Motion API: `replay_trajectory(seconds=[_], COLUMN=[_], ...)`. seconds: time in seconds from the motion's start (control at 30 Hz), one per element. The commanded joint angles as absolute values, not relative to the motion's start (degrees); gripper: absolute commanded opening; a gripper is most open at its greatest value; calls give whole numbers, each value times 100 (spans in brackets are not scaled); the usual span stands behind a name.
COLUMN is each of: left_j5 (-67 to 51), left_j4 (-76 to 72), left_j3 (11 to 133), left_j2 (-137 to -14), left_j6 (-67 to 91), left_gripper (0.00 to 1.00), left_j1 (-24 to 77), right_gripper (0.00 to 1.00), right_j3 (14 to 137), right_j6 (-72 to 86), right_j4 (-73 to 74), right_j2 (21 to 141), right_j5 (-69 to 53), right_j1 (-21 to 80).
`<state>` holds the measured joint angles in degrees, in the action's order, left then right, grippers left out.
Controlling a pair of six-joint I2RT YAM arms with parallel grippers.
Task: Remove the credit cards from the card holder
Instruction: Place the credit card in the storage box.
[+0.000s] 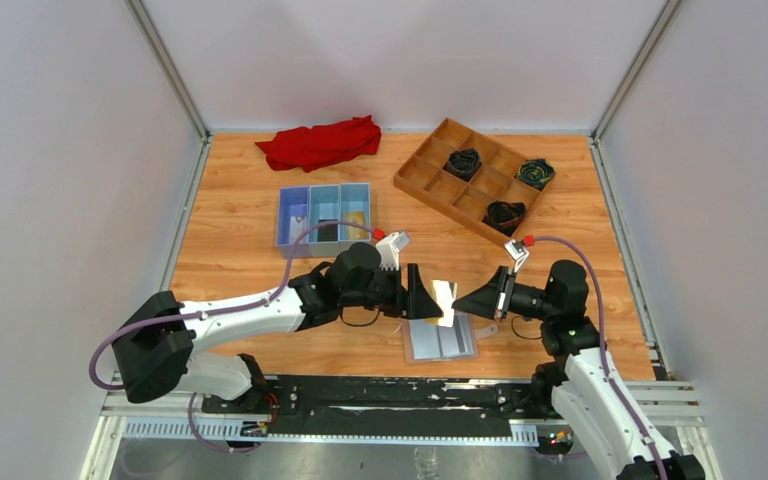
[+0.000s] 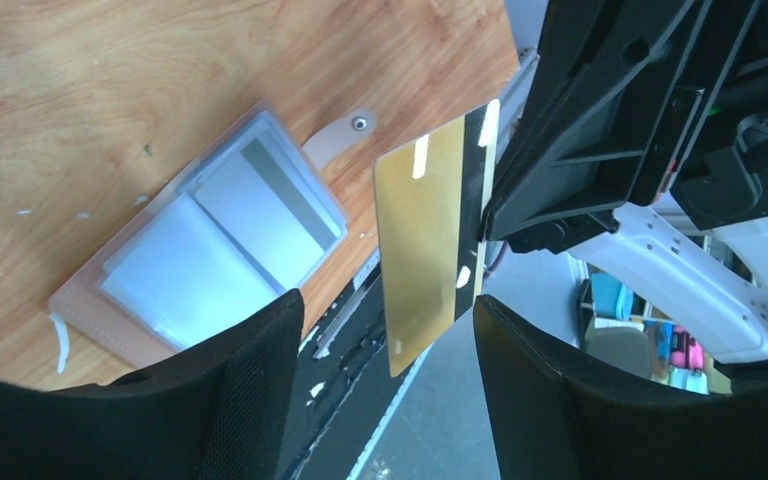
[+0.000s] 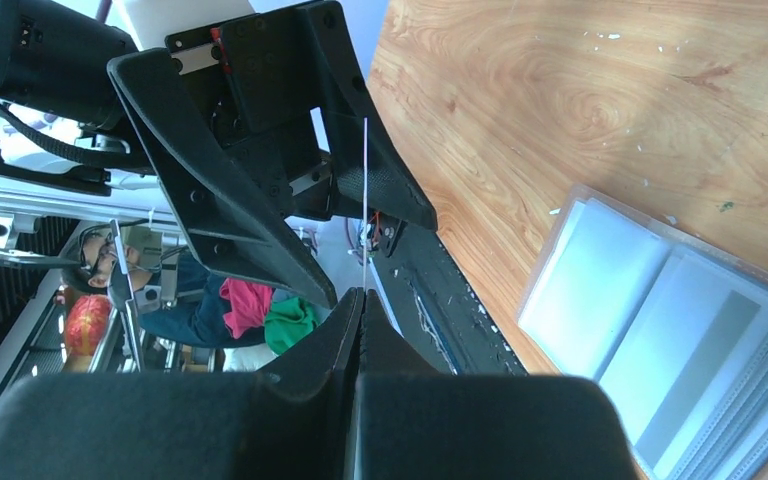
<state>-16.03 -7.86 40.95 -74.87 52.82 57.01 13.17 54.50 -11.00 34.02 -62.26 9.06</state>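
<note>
A gold credit card (image 2: 422, 245) hangs in the air over the table's near edge, and my right gripper (image 3: 362, 295) is shut on one end of it. In the right wrist view the card (image 3: 364, 200) shows edge-on as a thin pale line. My left gripper (image 2: 388, 300) stands open facing the right one, and the card's free end reaches between its fingers without touching them. The card holder (image 1: 440, 340) lies open and flat below both grippers (image 1: 423, 295), grey panels up (image 2: 215, 240), its tan snap tab sticking out.
A blue three-compartment tray (image 1: 323, 213) sits behind the left arm with flat pieces in it. A wooden grid tray (image 1: 475, 178) holding dark rolled items stands at the back right. A red cloth (image 1: 322, 142) lies at the far edge.
</note>
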Motion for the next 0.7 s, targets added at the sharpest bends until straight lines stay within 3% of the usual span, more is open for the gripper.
replay_trajectory(seconds=[0.0,0.57,0.63,0.67], left_j5=[-1920,-1711,-1732,-1781], left_j4=[-1562,-1705,-1698,-1692], left_j3=[3960,3926,3879,3850], left_j2=[-7452,-7324,-7271,-7242], left_j6=[5634,5859,5882,5879], left_gripper=[63,0,0,0], left_j1=[5659,5645,5565,5492], right_gripper=[0,2,37,50], right_j3=[1196,1143,1286,1367], right_j6=[5617,5466,5193,4989], right_j4=[-1393,-1359,-926,-675], right_j2=[3392,3652,3749,3782], right_j5=[-6395,-6332,-6298,-6215], right_j1=[1030,1134,1134,1134])
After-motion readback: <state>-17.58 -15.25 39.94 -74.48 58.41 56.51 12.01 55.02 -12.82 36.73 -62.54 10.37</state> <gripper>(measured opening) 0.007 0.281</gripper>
